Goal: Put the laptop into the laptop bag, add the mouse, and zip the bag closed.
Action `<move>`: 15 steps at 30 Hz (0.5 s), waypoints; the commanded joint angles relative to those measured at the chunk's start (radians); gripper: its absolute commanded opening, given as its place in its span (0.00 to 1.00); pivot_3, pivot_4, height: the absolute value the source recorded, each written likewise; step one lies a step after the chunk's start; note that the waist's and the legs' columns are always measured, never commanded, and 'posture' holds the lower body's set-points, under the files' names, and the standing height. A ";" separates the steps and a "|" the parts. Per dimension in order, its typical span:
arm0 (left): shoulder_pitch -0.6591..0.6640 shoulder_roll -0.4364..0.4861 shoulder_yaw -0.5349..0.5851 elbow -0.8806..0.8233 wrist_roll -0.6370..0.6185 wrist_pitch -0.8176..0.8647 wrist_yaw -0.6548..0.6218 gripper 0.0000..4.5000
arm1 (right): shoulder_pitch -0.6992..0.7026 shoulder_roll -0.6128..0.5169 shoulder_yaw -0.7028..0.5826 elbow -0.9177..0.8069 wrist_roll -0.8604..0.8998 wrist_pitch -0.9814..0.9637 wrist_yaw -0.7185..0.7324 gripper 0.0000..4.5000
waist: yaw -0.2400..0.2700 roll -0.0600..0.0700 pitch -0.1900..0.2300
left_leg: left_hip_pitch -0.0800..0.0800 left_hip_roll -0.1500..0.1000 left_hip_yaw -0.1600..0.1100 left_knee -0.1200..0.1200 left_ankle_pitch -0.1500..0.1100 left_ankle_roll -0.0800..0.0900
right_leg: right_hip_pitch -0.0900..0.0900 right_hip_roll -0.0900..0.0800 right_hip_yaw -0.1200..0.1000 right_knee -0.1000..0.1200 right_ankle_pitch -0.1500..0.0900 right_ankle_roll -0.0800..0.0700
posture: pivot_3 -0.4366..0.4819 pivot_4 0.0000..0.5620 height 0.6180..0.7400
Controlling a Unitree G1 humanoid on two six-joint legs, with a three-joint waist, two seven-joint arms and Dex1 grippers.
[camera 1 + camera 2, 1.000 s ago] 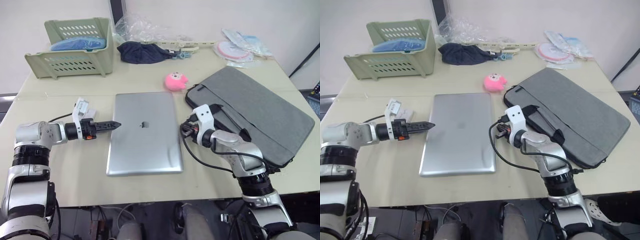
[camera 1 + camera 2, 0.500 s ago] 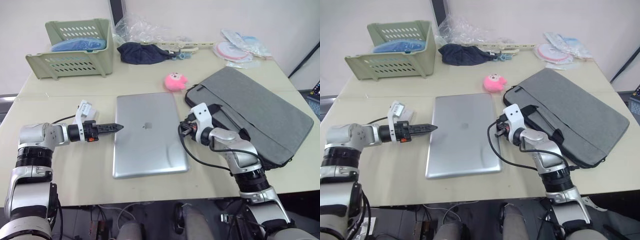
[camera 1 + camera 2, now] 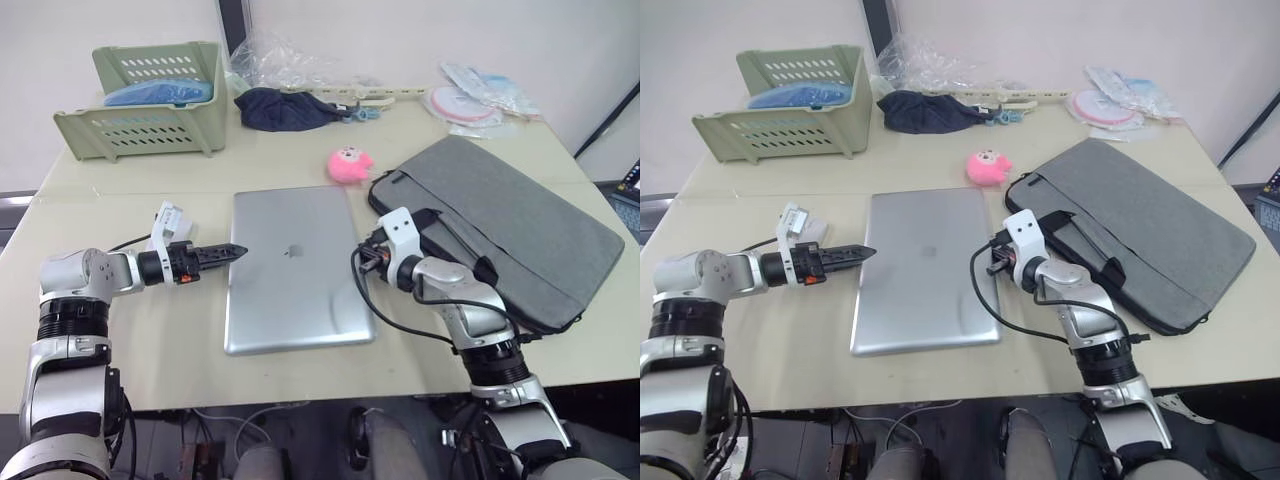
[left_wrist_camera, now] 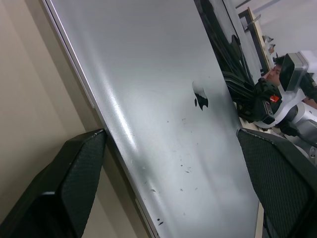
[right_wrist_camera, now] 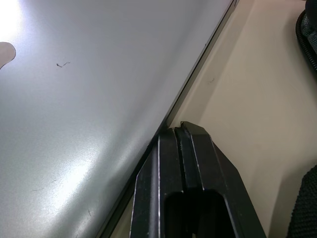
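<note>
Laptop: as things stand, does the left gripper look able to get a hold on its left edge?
Probably yes. The left gripper is open, with one finger at the table side of the laptop and the other over its lid, so the edge lies between them. Nothing stands in the way there.

Left arm: extended low over the counter (image 3: 150, 340), forearm roughly level, pointing toward the laptop (image 3: 295, 265). Left tool (image 3: 232, 251): tip at the laptop's left edge, over the lid's border; the left wrist view shows its fingers (image 4: 69, 186) spread wide apart.

Right arm: elbow bent, forearm angled toward the laptop's right edge. Right tool (image 5: 181, 136): fingers pressed together, tips at that edge, just beside the lid.
</note>
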 commanded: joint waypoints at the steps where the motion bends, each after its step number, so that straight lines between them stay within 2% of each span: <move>1: 0.013 -0.072 -0.023 -0.085 -0.067 0.045 -0.017 1.00 | 0.013 0.068 0.077 0.010 0.021 -0.007 0.056 0.00 | -0.001 0.000 0.000 | 0.000 0.000 0.000 0.000 0.000 0.000 | 0.000 0.000 0.000 0.000 0.000 0.000 | 0.48 0.27 1.00; 6: 0.027 -0.086 0.005 -0.108 -0.083 0.077 -0.009 1.00 | 0.015 0.082 0.080 0.012 0.011 -0.010 0.063 0.00 | -0.004 0.000 0.000 | 0.000 0.000 0.000 0.000 0.000 0.000 | 0.000 0.000 0.000 0.000 0.000 0.000 | 0.48 0.27 1.00; 15: 0.003 -0.125 0.138 -0.088 -0.108 0.140 0.031 1.00 | 0.021 0.085 0.076 0.012 0.004 -0.017 0.069 0.00 | -0.003 0.000 -0.001 | 0.000 0.000 0.000 0.000 0.000 0.000 | 0.000 0.000 0.000 0.000 0.000 0.000 | 0.48 0.27 1.00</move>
